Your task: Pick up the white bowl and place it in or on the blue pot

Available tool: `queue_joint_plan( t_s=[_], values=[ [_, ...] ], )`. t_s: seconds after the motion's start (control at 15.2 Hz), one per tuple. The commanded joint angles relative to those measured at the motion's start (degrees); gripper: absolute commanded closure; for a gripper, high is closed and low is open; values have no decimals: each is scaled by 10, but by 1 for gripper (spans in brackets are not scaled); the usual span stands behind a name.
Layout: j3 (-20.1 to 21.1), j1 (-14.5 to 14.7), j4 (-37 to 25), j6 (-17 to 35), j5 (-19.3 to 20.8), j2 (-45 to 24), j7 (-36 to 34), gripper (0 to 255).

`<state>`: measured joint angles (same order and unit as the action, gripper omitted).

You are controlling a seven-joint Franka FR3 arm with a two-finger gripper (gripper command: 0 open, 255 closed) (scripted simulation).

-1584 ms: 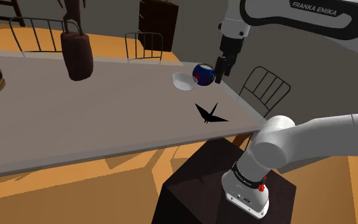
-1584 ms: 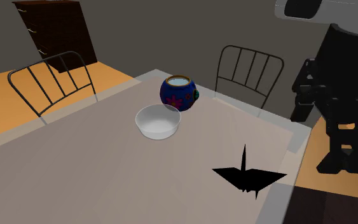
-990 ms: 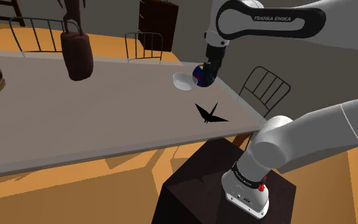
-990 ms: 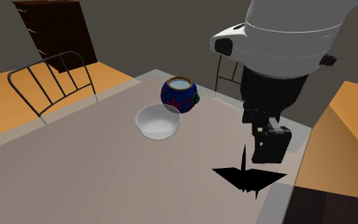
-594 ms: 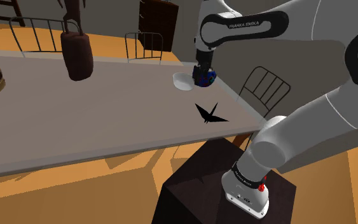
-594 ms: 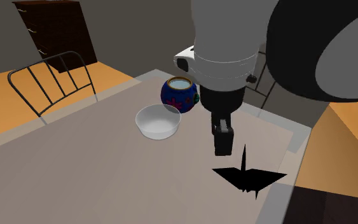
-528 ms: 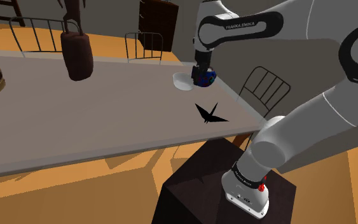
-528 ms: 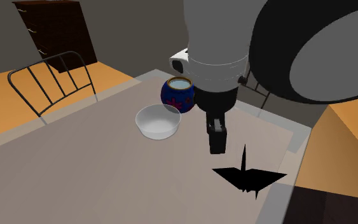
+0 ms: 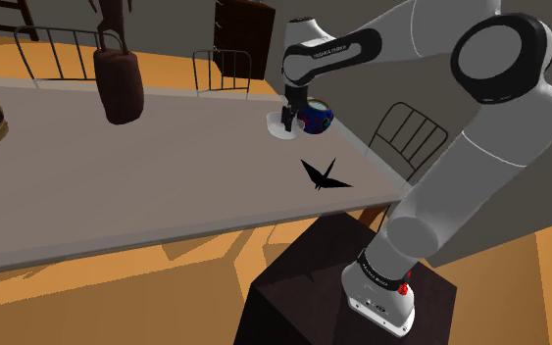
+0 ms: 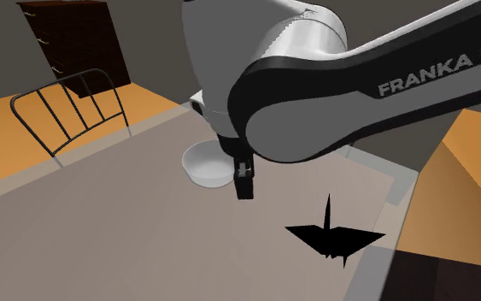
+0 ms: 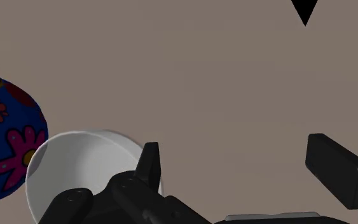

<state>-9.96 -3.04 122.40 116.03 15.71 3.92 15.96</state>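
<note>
A white robot arm (image 9: 479, 147) rose from a dark box stand (image 9: 303, 289) and reached over a long grey-brown table (image 9: 117, 186). Near the table's far end, toward the shoulder view's right, sat a plain white bowl (image 9: 275, 125), upright and with nothing in it. Just beside it, on the shoulder view's right, stood a round blue pot (image 9: 319, 118) painted with pink and red flowers. The black jaws pointed down at the table and stood apart, holding nothing. In the wrist view one finger (image 11: 149, 159) lay over the rim of the bowl (image 11: 82, 165) on the side away from the pot (image 11: 6, 153). The other finger (image 11: 336, 168) lay over bare table. In the second exterior view the arm's bulk covered the blue pot. A black folded-paper crane (image 9: 323, 174) stood on the table nearer the stand, apart from the bowl. A brown bag (image 9: 118, 83) stood well off toward the shoulder view's left. Wire-backed chairs (image 9: 413, 135) stood around the table, and a dark wooden dresser (image 10: 67, 38) stood beyond.
</note>
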Motion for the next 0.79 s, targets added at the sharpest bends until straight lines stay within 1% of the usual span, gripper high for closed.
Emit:
queue_joint_plan(
  t_s=[0.0,0.26,0.53,0.59,0.73],
  values=[
    [-3,-2,-32,19,1,-47,7,0],
    [-8,-10,-100,45,1,-134,24,0],
    [-11,-20,-182,59,-1,-222,42,0],
    [-11,-21,-193,60,-2,-234,44,0],
    [-12,-24,-187,73,-2,-240,44,0]
  ],
)
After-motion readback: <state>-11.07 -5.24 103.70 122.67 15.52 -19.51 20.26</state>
